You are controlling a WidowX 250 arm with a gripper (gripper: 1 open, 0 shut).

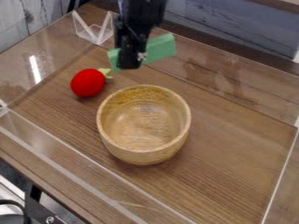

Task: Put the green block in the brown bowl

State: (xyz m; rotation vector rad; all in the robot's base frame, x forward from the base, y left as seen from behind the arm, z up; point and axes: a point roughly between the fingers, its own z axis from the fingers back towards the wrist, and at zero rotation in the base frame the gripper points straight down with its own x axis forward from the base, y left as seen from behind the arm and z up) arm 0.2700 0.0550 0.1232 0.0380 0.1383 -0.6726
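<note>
The green block (156, 48) is clamped between the fingers (128, 61) and held clear above the counter (233, 166), behind the brown bowl (143, 122), so it can be carried over the rim.

No readable text, label, brand, number or sign anywhere.

A dark brown wood-grain tabletop (222, 131) fenced by low clear plastic walls (70, 197) catches soft glare near a folded clear plastic stand (91, 28) at the back.
</note>
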